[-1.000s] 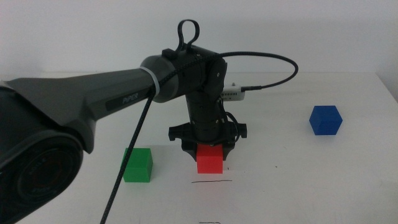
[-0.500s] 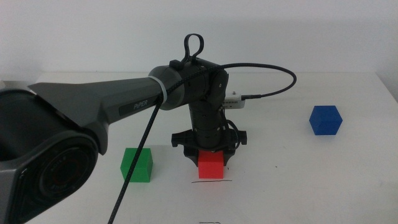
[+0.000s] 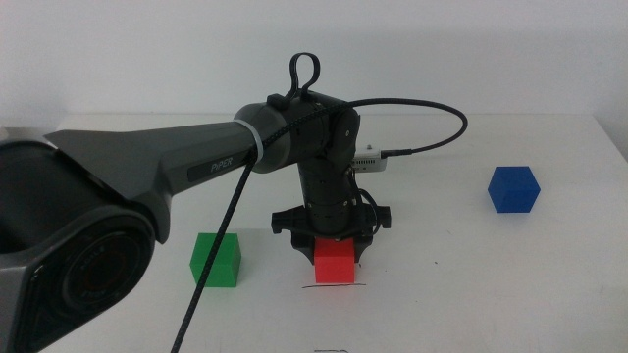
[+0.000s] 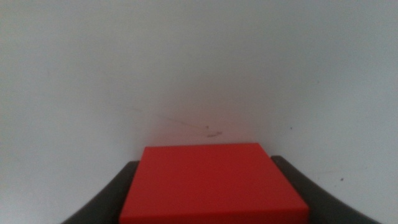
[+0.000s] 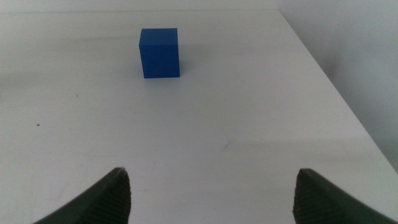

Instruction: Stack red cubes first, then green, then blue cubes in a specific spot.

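Note:
My left gripper (image 3: 334, 245) is shut on the red cube (image 3: 334, 261) and holds it down at the table, right at the short black pen line (image 3: 335, 285). In the left wrist view the red cube (image 4: 214, 183) fills the space between the two dark jaws of the left gripper (image 4: 205, 165). The green cube (image 3: 217, 260) sits on the table to the left of the red cube. The blue cube (image 3: 514, 188) sits far right. My right gripper (image 5: 211, 183) is open and empty, and faces the blue cube (image 5: 160, 53) from a distance; it is out of the middle view.
The left arm's black cable (image 3: 211, 255) hangs down in front of the green cube. A faint scribble mark (image 3: 331, 349) lies at the front edge of the table. The table's right edge (image 5: 336, 87) runs well away from the blue cube.
The left arm has come forward and down with the red cube, bringing it to the pen line. In the last half second almost nothing moved.

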Controlling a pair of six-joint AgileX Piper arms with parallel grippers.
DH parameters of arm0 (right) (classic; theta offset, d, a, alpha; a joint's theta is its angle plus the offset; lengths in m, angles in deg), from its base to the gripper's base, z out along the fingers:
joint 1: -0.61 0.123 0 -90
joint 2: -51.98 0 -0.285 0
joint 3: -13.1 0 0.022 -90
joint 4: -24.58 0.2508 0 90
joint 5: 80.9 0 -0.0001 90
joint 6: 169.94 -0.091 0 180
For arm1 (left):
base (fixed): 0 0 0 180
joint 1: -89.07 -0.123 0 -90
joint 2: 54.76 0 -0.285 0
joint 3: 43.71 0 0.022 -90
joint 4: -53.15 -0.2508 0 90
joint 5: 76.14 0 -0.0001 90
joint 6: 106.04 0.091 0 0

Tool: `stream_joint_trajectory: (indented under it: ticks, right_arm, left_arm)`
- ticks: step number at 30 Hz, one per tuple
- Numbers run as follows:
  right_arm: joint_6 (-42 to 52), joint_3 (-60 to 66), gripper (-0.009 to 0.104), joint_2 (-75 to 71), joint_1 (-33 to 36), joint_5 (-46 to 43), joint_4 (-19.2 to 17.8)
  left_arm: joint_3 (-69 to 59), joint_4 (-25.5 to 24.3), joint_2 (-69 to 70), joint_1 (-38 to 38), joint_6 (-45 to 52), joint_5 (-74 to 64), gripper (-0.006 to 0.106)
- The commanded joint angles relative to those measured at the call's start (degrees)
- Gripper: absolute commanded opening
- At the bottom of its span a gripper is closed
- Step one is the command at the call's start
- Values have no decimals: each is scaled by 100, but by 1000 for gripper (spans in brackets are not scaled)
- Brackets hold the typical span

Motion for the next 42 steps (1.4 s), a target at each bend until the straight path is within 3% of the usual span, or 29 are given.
stream_joint_trajectory:
  ticks: [1, 6, 7, 9, 13, 28, 42]
  right_arm:
    - [66, -28, 67, -88, -40, -331, -70]
    - [66, -28, 67, -88, -40, -331, -70]
    - [66, -28, 67, -88, -40, -331, -70]
    - [66, -28, 67, -88, -40, -331, -70]
    - [66, -28, 67, -88, -40, -331, -70]
    - [66, -28, 67, -88, -40, -331, -70]
    - [66, -28, 67, -88, -40, -331, -70]
  left_arm:
    - [127, 201, 294, 11, -67, -181, 8]
    - [127, 206, 294, 11, -75, -202, 18]
    - [127, 83, 294, 4, -75, -203, 52]
    - [127, 34, 294, 4, -75, -210, 71]
    - [127, -46, 294, 4, 49, -210, 94]
    - [158, -168, 975, 4, 171, -410, 93]
    - [158, -801, 2686, -103, 138, -1228, 93]
